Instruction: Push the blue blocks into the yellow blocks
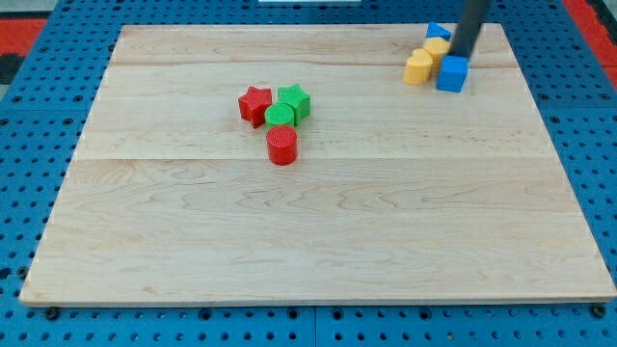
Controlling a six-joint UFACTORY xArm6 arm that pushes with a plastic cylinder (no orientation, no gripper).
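Note:
A blue cube (451, 73) sits near the view's top right, touching a yellow block (419, 66) on its left. A second yellow block (437, 47) lies just behind them, and a second blue block (437, 32) shows partly behind that. My dark rod comes down from the top edge; my tip (461, 55) ends right at the top edge of the blue cube, to the right of the second yellow block. All four blocks are bunched together.
A red star (254, 104), a green star (293, 100), a green cylinder (280, 117) and a red cylinder (282, 146) cluster left of the board's middle. The wooden board (318, 241) lies on a blue perforated table.

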